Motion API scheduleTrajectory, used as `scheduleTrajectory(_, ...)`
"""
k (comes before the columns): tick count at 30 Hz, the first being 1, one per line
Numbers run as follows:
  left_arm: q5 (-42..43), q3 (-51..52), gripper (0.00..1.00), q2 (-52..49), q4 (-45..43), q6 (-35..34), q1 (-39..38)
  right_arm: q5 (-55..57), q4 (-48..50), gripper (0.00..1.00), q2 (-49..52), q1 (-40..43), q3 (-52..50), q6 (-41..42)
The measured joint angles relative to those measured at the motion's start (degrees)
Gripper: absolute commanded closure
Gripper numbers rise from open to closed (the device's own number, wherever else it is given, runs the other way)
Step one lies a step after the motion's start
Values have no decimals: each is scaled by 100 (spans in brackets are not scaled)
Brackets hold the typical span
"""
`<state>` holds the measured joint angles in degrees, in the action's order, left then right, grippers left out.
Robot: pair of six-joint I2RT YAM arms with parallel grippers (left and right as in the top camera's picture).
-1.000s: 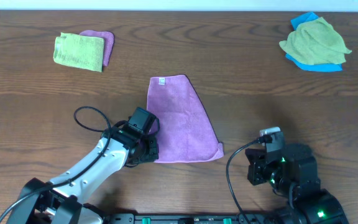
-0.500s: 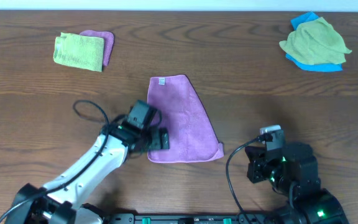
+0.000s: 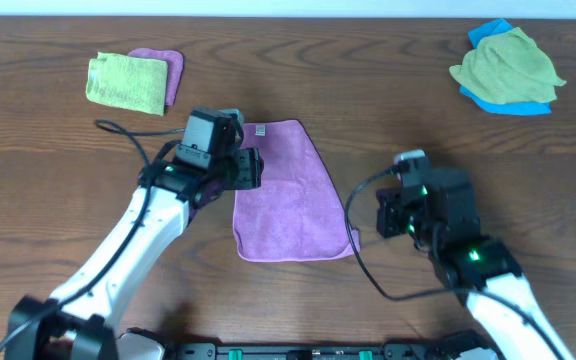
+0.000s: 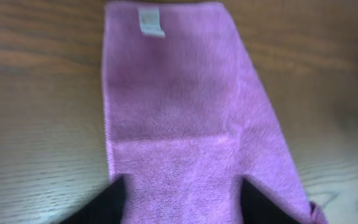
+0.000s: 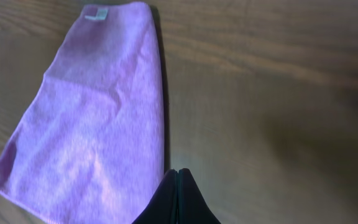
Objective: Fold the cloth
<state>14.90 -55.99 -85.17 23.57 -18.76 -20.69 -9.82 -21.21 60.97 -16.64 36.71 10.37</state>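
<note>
The cloth (image 3: 293,195) lies flat at the middle of the dark wooden bench (image 3: 388,110), one white label (image 3: 260,131) at its 11 o'clock corner. The left claw (image 4: 182,202), half wide, hangs over its 9 o'clock edge; the right claw (image 5: 178,193), closed, is at 3 o'clock. Two lime-green cloths (image 3: 126,82) lie apart: at 10 o'clock upon one purple cloth (image 3: 171,70), at 2 o'clock upon one blue cloth (image 3: 488,35).

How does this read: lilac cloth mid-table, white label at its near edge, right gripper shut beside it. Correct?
Not quite: the white label sits at the far edge of the cloth, away from the arms, as the overhead view shows. The rest stands: cloth mid-table, right gripper shut beside it.
</note>
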Motion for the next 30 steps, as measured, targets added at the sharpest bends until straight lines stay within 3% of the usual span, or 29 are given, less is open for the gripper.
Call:
scheduleTrajectory(1,39,0,94,-90,-4,9,-9,-4,11,99,107,0,90,-31)
scheduleTrajectory(16,339,2,94,-1250,-308,61,-157,-667,245,99,769,0,481,-345)
scheduleTrajectory(30,269,2,94,-1290,35,63,-170,-1779,949,99,2260,0,483,-562)
